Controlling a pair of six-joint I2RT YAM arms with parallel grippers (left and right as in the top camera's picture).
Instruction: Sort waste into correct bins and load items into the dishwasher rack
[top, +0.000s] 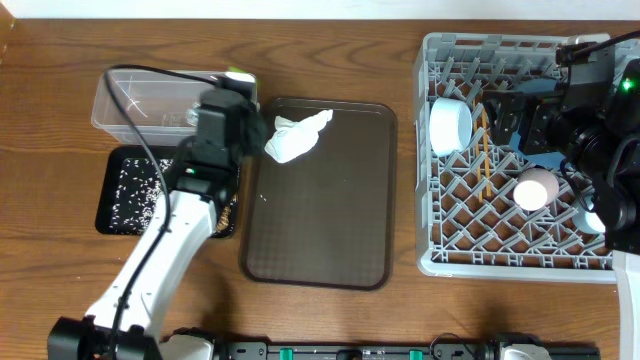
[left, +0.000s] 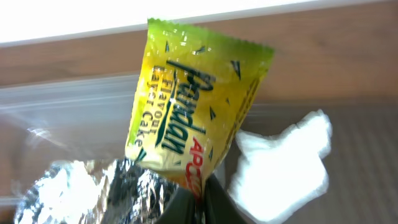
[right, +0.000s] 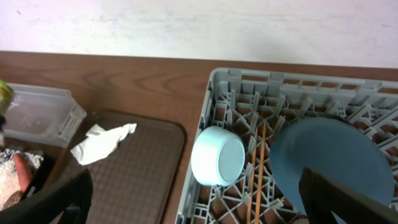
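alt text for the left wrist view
The left gripper pinches the lower end of a yellow-green sachet, close to the camera. Lower left is crumpled silver foil, to the right white crumpled paper, with a clear tub behind.

A wood-grain table (top: 60, 260) is filling most of the overhead view, its brown grain running left to right. A flat brown tray (top: 320, 210) is lying near the middle of it, rectangular with rounded corners and a low raised rim, its long sides pointing away from the near edge. Its floor is showing a fine texture in the right wrist view. A white wall (right: 186, 25) is standing behind the table's far edge.
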